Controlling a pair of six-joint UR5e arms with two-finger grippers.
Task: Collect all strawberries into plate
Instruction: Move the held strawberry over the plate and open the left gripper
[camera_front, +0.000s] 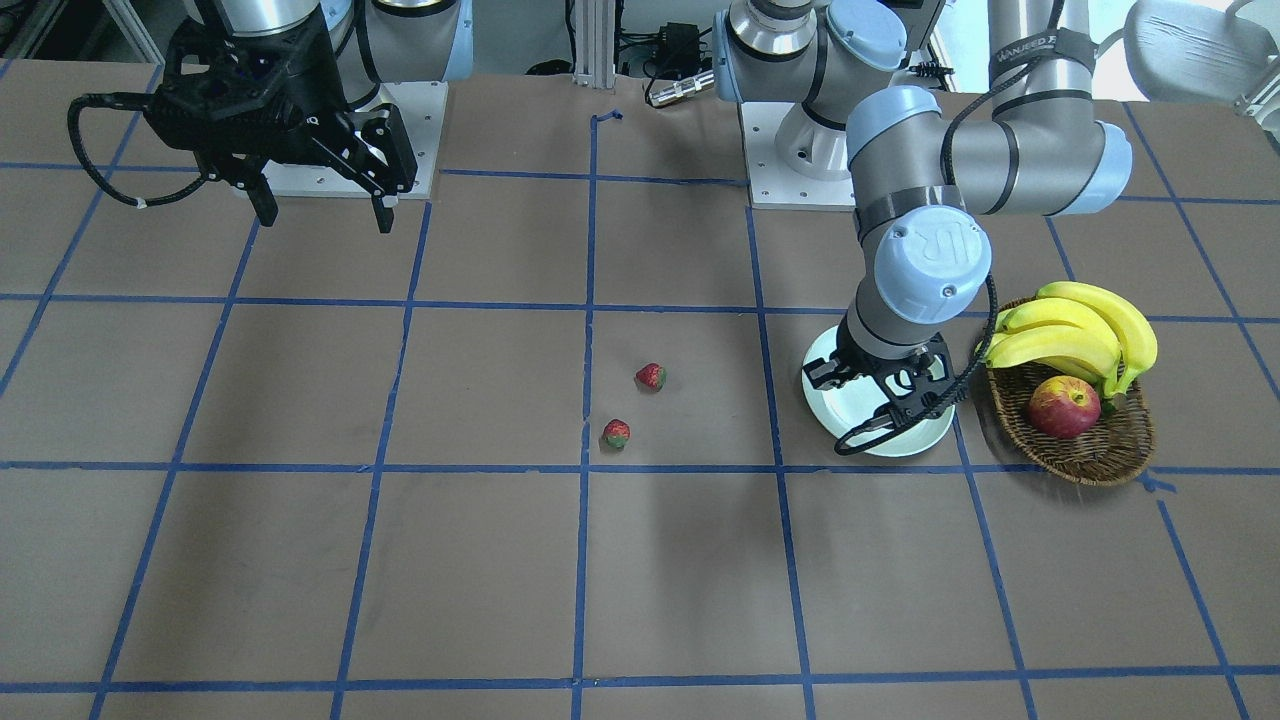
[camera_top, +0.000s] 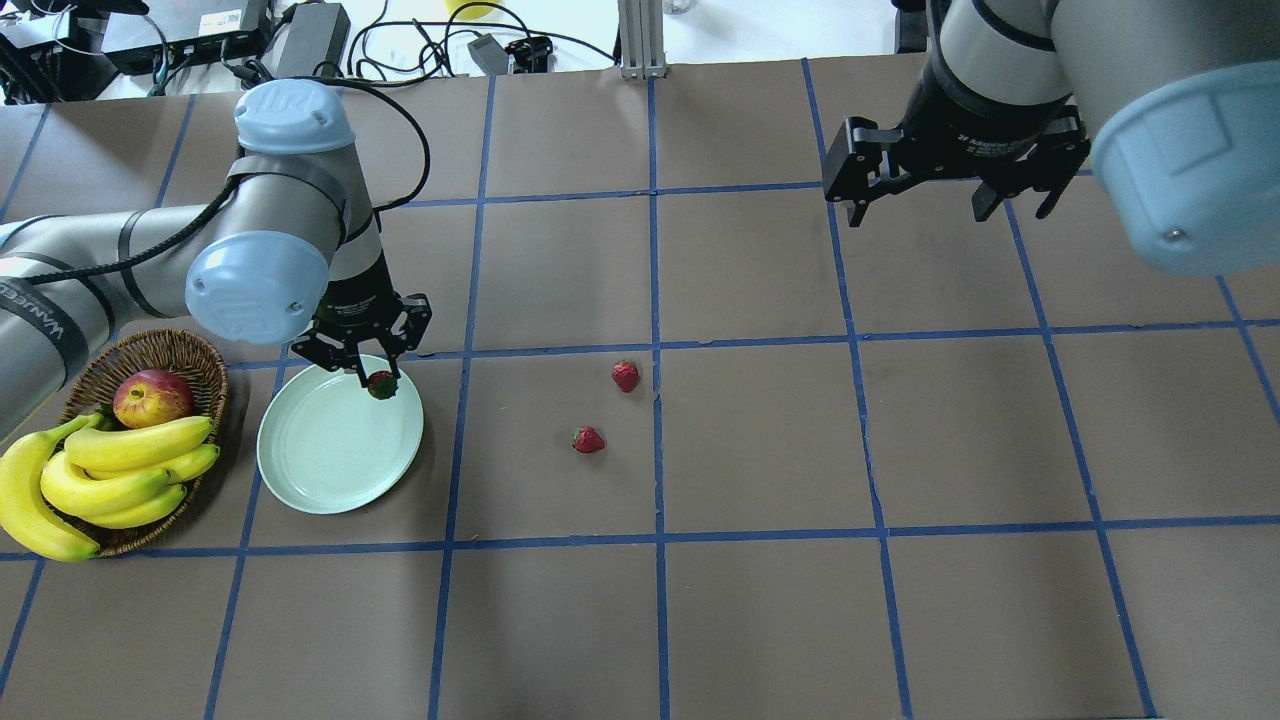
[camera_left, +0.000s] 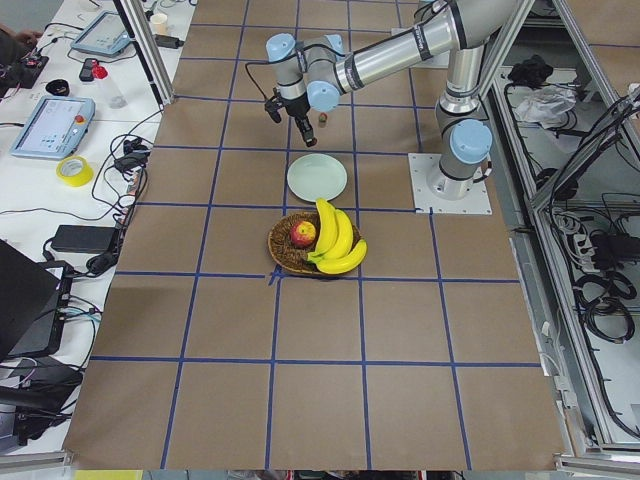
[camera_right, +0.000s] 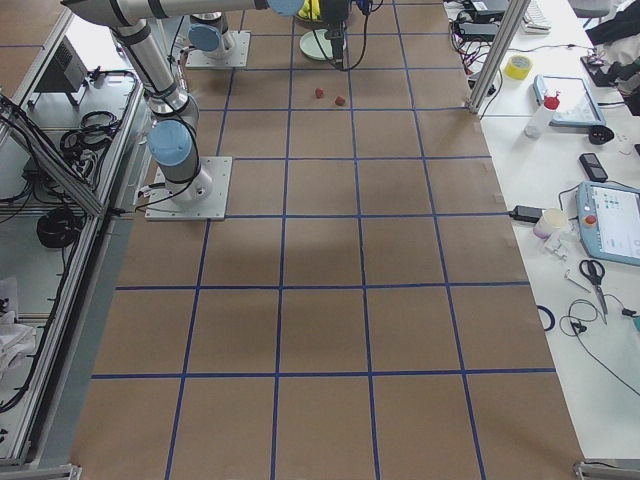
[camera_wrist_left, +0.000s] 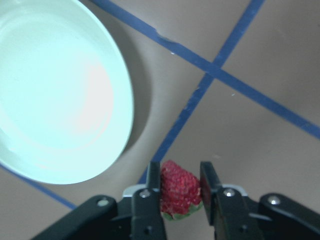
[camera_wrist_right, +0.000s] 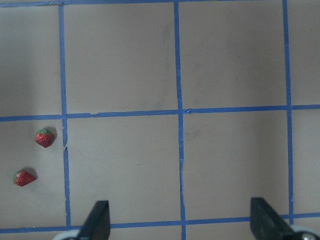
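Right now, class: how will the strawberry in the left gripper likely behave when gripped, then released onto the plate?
The strawberry looks small, so probably light. The left gripper pinches its sides without visible squashing, so it may be fairly firm. Its rounded, tapered shape could roll on the glossy plate.

From overhead, a basket (camera_top: 205, 368) sits at nine o'clock of the plate (camera_top: 330, 460), two strawberries (camera_top: 625, 376) (camera_top: 588, 440) lie on the surface (camera_top: 760, 440) toward three o'clock, and a third strawberry (camera_top: 381, 384) hangs by its one-o'clock rim.
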